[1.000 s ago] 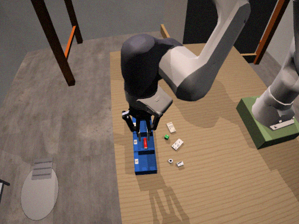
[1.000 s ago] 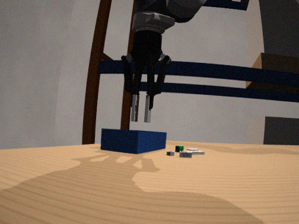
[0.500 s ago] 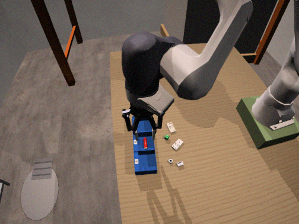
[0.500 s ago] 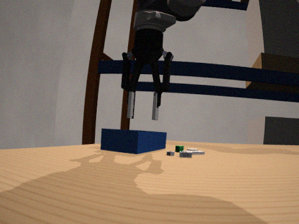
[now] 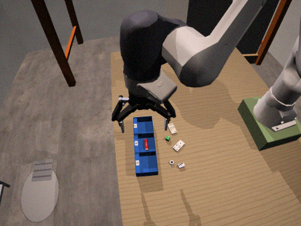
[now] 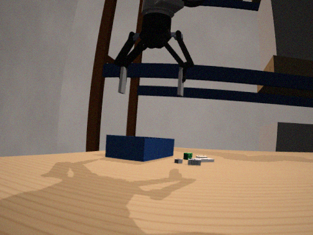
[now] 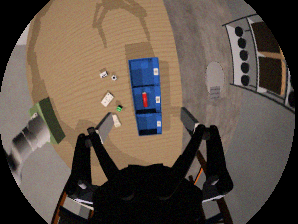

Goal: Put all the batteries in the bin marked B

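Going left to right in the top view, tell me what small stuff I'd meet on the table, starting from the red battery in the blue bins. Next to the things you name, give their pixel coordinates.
Red battery (image 5: pixel 146 144) (image 7: pixel 145 100), green die (image 5: pixel 168 138) (image 6: pixel 187 156) (image 7: pixel 119 108), then the domino with its corner nearest the arm's green base (image 5: pixel 178 145) (image 7: pixel 107 99).

The fingers (image 5: pixel 122 127) (image 6: pixel 122 80) have spread wide (and risen).
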Robot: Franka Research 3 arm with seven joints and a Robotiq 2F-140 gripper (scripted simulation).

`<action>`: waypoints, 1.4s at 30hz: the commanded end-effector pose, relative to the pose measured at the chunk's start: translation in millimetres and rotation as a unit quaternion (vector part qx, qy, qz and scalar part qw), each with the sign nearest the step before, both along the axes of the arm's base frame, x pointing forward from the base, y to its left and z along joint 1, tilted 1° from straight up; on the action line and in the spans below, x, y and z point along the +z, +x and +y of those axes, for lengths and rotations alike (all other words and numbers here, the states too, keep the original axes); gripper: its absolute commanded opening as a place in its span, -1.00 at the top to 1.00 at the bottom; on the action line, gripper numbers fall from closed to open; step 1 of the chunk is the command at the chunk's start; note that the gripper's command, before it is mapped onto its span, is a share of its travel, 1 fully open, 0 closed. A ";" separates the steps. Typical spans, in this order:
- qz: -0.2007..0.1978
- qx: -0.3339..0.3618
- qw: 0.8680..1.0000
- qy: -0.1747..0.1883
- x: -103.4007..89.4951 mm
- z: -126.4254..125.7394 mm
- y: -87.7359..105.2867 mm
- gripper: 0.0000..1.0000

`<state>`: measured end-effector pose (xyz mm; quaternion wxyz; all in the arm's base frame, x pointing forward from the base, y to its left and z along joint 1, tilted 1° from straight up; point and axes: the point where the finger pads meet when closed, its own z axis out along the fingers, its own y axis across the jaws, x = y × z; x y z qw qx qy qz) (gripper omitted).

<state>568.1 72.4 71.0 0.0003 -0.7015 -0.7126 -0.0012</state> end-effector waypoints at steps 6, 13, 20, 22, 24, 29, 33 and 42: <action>0.008 0.011 1.000 0.000 34.9 -0.6 -3.6 -1.00; 0.008 0.011 1.000 0.000 54.9 -0.6 -3.3 -1.00; 0.008 0.011 1.000 0.000 62.2 -0.6 -3.2 -1.00; 0.008 0.011 1.000 0.000 62.2 -0.6 -3.2 -1.00; 0.008 0.011 1.000 0.000 62.2 -0.6 -3.2 -1.00; 0.008 0.011 1.000 0.000 62.2 -0.6 -3.2 -1.00; 0.008 0.011 1.000 0.000 62.2 -0.6 -3.2 -1.00; 0.008 0.011 1.000 0.000 62.2 -0.6 -3.2 -1.00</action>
